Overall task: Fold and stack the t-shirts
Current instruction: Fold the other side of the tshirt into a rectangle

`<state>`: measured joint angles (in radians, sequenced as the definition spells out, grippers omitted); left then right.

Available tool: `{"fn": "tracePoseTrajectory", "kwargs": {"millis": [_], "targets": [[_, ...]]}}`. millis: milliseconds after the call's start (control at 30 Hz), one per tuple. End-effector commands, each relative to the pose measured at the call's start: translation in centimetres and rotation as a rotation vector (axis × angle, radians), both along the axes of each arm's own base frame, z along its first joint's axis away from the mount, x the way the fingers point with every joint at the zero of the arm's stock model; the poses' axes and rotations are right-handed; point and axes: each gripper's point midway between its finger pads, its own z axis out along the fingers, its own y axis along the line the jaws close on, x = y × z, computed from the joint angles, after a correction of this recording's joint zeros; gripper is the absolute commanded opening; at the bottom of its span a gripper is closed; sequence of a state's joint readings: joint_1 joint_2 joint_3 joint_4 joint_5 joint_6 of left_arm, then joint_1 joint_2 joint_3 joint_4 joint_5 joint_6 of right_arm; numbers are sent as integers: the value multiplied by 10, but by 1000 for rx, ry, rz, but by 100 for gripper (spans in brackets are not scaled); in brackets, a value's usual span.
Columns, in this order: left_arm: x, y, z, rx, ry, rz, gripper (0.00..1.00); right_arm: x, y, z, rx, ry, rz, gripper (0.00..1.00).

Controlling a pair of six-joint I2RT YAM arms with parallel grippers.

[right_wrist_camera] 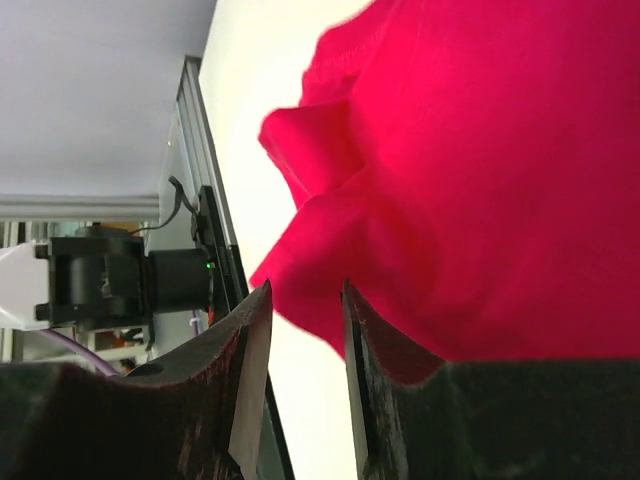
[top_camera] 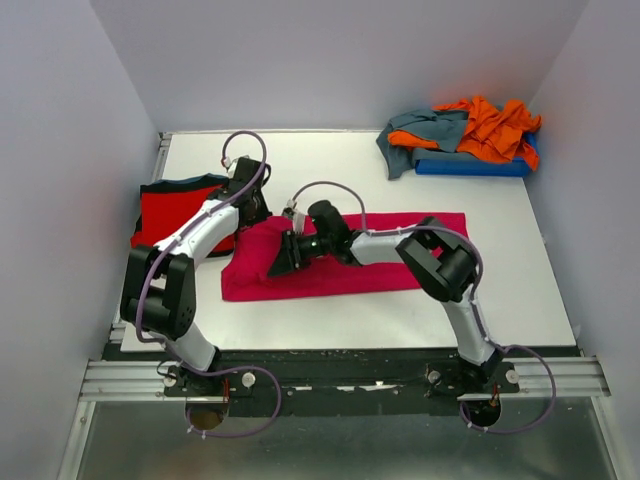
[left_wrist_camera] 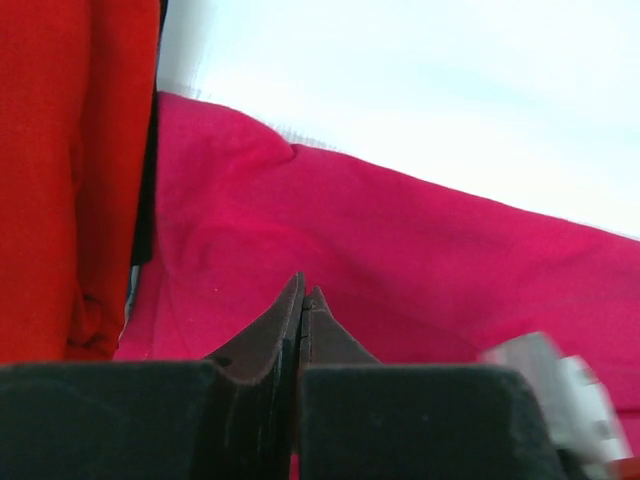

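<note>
Folded: red tee; mid-fold: pink tee — left gripper closed, right gripper parted — orange tee, grey tee to go

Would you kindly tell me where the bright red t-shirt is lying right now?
In the top view, the red t-shirt lies at the table's left edge, directly left of the magenta-pink t-shirt.

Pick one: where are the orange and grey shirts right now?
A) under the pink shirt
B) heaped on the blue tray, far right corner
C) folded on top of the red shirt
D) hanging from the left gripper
B: the orange shirt and grey shirt lie crumpled over the blue tray in the far right corner.
</note>
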<state>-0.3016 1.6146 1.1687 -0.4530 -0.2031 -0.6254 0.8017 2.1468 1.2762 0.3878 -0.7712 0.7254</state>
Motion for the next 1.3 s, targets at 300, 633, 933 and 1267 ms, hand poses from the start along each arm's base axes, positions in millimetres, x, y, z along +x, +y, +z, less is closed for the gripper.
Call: {"fn": "tracePoseTrajectory", "kwargs": {"millis": [300, 633, 933, 1267], "targets": [[9, 24, -54, 47, 120, 58, 2, -73, -10, 0, -8, 9, 95, 44], [-15, 29, -1, 29, 16, 66, 2, -38, -45, 26, -95, -87, -59, 31], [-68, 12, -5, -46, -25, 43, 0, 19, -142, 2, -391, -169, -422, 1], [-72, 18, -20, -1, -53, 142, 0, 30, -322, 6, -923, -244, -1021, 1]]}}
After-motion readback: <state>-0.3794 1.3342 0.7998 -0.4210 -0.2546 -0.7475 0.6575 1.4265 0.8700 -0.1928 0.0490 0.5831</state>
